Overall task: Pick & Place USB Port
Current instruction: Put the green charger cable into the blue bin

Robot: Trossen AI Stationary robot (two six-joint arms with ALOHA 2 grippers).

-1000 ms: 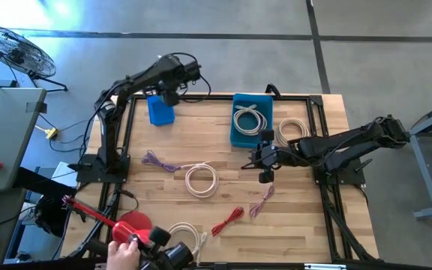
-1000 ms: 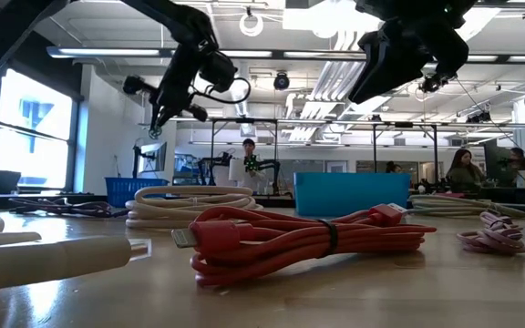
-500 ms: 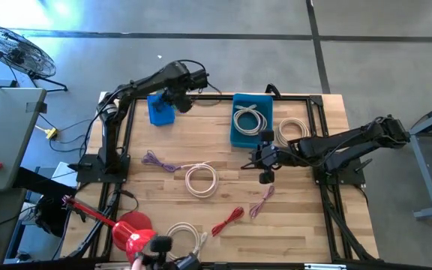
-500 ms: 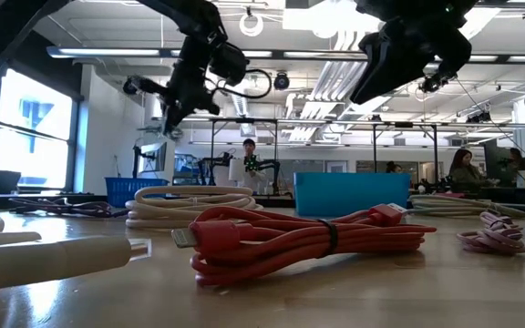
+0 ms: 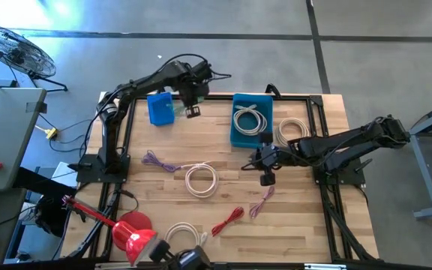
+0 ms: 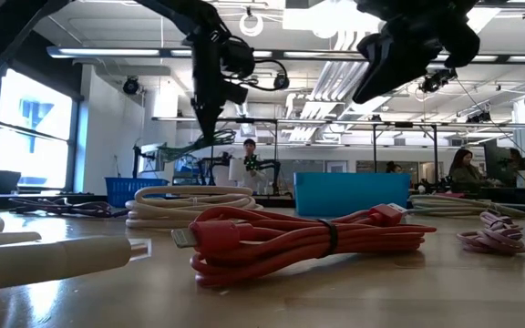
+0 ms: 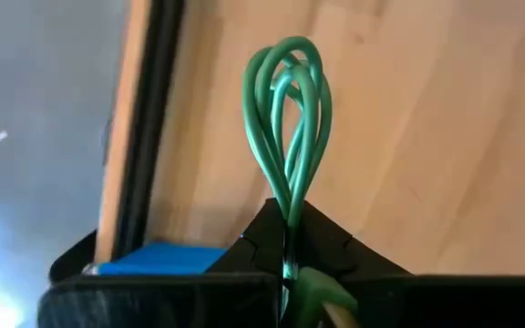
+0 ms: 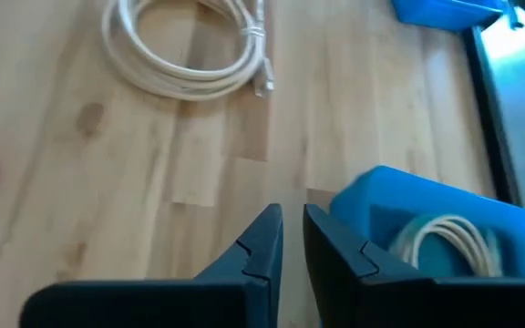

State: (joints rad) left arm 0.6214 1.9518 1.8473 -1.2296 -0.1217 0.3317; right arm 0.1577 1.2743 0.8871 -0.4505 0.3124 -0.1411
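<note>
My left gripper (image 5: 193, 112) hangs above the table's far edge, between the small blue bin (image 5: 160, 109) and the larger blue bin (image 5: 251, 129). It is shut on a bundled green USB cable (image 7: 290, 100), which also shows as green strands (image 6: 182, 146) in the low view. My right gripper (image 5: 267, 178) hovers over the bare wood just near of the larger bin. Its fingers (image 8: 264, 239) stand a narrow slit apart with nothing between them. A white cable coil (image 8: 449, 239) lies in the larger bin. My left gripper pinches the green bundle between its two fingers, several strands together, at the narrow neck of the loops (image 7: 288, 214). The fingers point steeply down. The looped end sticks out beyond the fingertips, and the whole bundle is lifted clear of the table.
Loose cables lie on the wood: purple (image 5: 158, 161), a white coil (image 5: 201, 180), red (image 5: 227, 220), pink (image 5: 261, 201), another white one (image 5: 184, 234) and a beige coil (image 5: 291, 131). A red object (image 5: 133, 232) sits at the near left corner.
My left gripper has gone toward the table's right edge, from above the small blue bin to the gap between the two bins, and has rolled about its own axis. The green cable has travelled with it, clear of the table.
</note>
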